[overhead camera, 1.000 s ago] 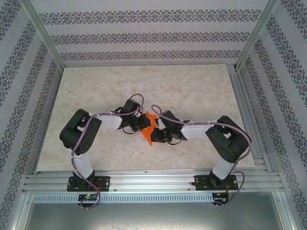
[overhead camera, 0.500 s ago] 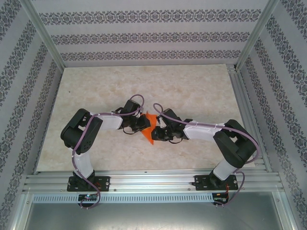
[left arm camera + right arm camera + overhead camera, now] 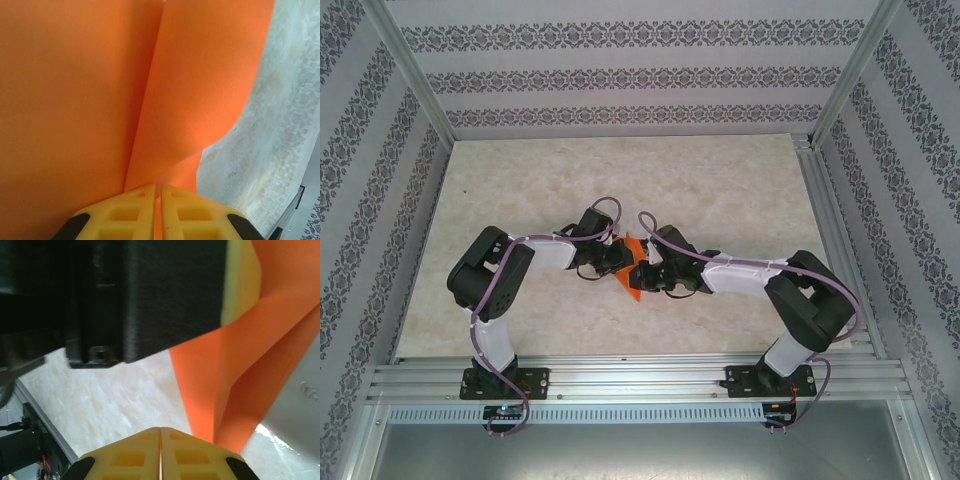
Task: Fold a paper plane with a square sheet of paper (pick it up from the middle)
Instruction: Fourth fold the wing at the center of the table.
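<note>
Clamping the square sheet of paper (image 3: 75, 100) at its near edge with the left gripper (image 3: 158, 187), yellow fingers (image 3: 142, 192) drawn in to a hairline slit with orange wedged in it. Showing a sharp crease that runs up and away from that pinch, and one flap curling off to the right over the pale marbled surface (image 3: 280, 125).

Pressed fully together at the right gripper (image 3: 160, 430), fingertip to fingertip, with no orange visible in the seam. Just beside its right-hand finger (image 3: 180, 442), the lower corner of the folded sheet (image 3: 250, 365); impossible to tell whether touching. Beyond that, across the upper left of the right wrist view, the black housing (image 3: 150, 295) of the left arm.

From above: meeting tip to tip over the middle of the surface (image 3: 720, 190), slightly toward its near edge, left gripper (image 3: 617, 262) and right gripper (image 3: 645, 275), with the orange sheet (image 3: 633, 290) caught between them and poking out on the far and near sides.
</note>
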You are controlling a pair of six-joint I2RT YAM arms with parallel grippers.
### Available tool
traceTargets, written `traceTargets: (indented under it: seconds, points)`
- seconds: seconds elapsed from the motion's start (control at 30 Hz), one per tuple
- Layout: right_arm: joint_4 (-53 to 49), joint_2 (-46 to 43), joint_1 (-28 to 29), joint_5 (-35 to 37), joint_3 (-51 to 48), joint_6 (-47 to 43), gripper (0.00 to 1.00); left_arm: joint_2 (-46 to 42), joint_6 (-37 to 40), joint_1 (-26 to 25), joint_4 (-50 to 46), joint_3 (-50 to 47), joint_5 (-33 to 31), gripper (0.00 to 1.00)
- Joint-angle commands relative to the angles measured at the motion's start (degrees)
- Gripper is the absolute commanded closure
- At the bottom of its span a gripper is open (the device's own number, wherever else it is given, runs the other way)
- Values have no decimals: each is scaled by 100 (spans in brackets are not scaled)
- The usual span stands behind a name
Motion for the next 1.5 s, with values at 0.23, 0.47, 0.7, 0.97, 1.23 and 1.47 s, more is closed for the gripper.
traceTargets:
  seconds: [0.23, 0.47, 0.7, 0.97, 1.23, 1.47]
  points:
    - [-46, 284, -18, 421, -174, 20, 92, 174, 275, -74, -131, 191, 109, 86]
    - [-63, 240, -17, 492, -258, 45, 92, 190, 338, -74, -117, 283, 219, 85]
    - [-14, 359, -25, 506, -294, 85, 92, 327, 417, -73, -154, 358, 303, 84]
    - [67, 486, -9, 559, -455, 193, 92, 437, 399, -74, -217, 351, 165, 85]
    - [542, 270, -16, 166, -576, 445, 91, 410, 442, -75, -318, 299, 85, 86]
    - [823, -373, -140, -77, -767, 675, 89, 366, 461, -66, -365, 269, 43, 86]
